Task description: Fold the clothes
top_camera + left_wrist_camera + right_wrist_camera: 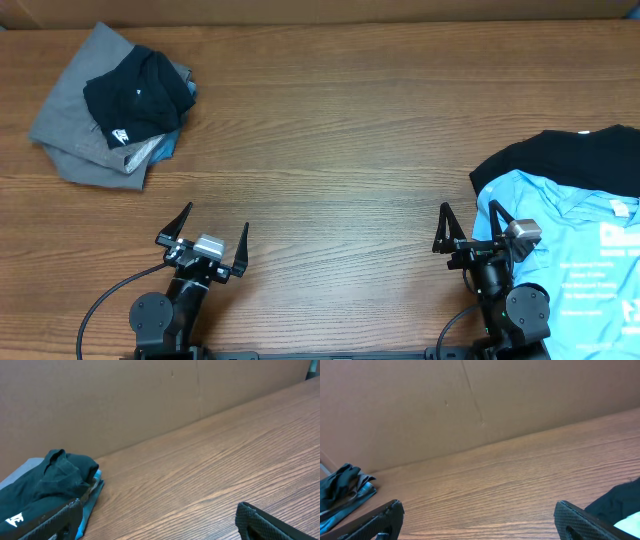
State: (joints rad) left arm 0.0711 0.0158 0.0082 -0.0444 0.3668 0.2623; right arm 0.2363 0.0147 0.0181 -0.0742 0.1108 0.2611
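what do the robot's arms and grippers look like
The left arm and right arm are black with round joint housings. The left gripper and right gripper each have two thin, pointed black fingers and a small silver block at the wrist. Black cables loop from each base. No markings are legible.

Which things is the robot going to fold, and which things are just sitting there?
For the job:
- light blue shirt
- black garment under it
- clothes pile of gray, black and blue, far left

Just there:
- wooden table
- cardboard wall
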